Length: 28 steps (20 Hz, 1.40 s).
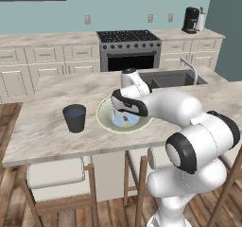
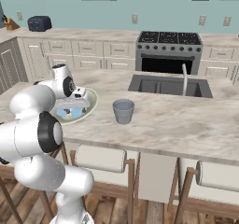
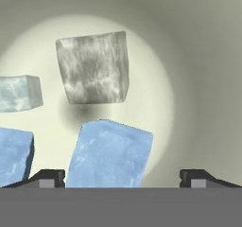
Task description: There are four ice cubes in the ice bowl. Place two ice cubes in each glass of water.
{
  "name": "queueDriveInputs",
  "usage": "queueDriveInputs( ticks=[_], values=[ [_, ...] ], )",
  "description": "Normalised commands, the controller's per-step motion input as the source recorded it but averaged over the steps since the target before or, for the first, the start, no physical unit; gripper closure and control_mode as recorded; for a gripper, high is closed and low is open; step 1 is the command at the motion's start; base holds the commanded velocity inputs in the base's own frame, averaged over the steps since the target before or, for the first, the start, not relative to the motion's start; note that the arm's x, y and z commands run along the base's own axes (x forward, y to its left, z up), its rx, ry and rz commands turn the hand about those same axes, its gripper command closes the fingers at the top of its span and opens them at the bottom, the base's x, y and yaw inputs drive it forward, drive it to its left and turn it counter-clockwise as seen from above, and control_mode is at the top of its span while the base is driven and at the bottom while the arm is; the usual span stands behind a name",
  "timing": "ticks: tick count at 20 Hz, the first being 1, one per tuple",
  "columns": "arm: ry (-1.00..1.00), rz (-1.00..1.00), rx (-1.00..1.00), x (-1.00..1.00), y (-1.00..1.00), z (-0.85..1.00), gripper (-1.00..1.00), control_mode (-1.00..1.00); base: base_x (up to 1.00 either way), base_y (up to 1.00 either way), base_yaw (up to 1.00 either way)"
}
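Four small translucent ice cubes lie in the wide, shallow, cream-green ice bowl (image 1: 105, 118) on the marble-topped table (image 1: 42, 126), seen close from the hand view: a pale-blue ice cube (image 3: 109, 154) sits between the two dark fingers (image 3: 47, 178), nearer the left one, with open space to the right one; a second blue cube (image 3: 14, 156) lies at the left edge beside that finger, a greyish cube (image 3: 94, 67) rests further in at the bowl's middle, and a paler cube (image 3: 19, 92) lies to its left. The fingers stand wide apart and hold nothing. The white arm reaches forward over the table edge, its wrist bent down so the gripper (image 1: 124, 118) points into the bowl. A dark charcoal tumbler (image 1: 74, 117) stands on the table to the left of the bowl; a lighter grey translucent tumbler (image 2: 123, 111) stands to its right, near the sink (image 2: 168, 85).
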Motion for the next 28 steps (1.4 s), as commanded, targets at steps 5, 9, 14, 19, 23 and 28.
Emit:
queueDriveInputs(
  ticks=[5, 9, 14, 19, 23, 28],
  values=[
    [0.00, 0.00, 0.00, 0.00, 0.08, -0.26, -1.00, -1.00, 0.00, 0.00, 0.00],
    [0.00, 0.00, -0.01, 0.00, 0.18, -0.24, -1.00, -1.00, 0.00, 0.00, 0.00],
    [0.00, 0.00, 0.00, 0.00, 0.21, -0.18, 1.00, -1.00, 0.00, 0.00, 0.00],
    [0.00, -0.02, 0.00, -0.16, 0.01, -0.16, 1.00, -1.00, 0.00, 0.00, 0.00],
    [0.00, -0.08, 0.00, -0.30, 0.00, -0.02, 1.00, -1.00, 0.00, 0.00, 0.00],
    [-0.06, -0.10, 0.00, -0.52, -0.11, 0.63, 1.00, -1.00, 0.00, 0.00, 0.00]
  ],
)
